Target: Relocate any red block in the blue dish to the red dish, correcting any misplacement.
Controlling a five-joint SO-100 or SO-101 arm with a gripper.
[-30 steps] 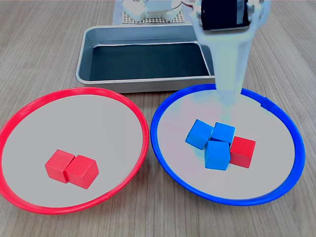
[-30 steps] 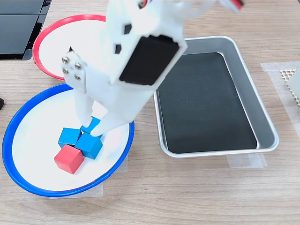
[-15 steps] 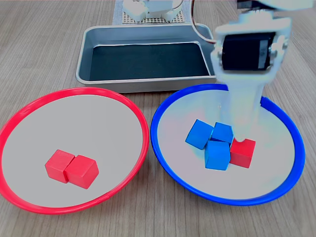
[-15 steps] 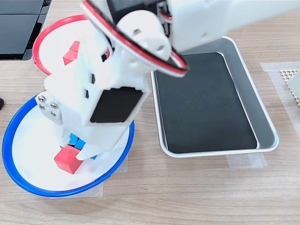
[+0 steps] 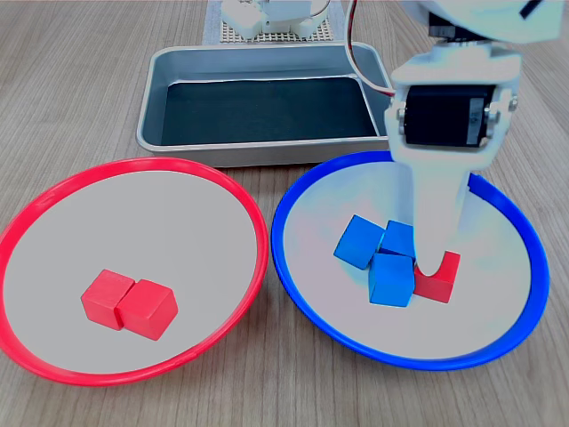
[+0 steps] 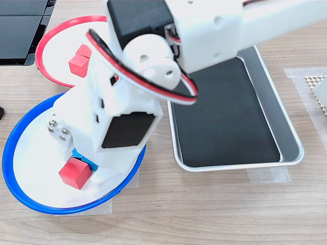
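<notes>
Presently the white gripper (image 5: 433, 267) straddles the small red cube (image 5: 441, 282) in the blue-rimmed dish (image 5: 307, 320), jaws apart; closing comes next.

Light wood-grain tabletop (image 5: 80, 98); black panel (image 6: 23, 30) at the second exterior view's upper left; white perforated mat (image 5: 233, 34) at far edge; even, shadowless lighting.

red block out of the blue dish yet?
No. The red block sits inside the blue dish beside the blue cubes, with the gripper down at it.
</notes>
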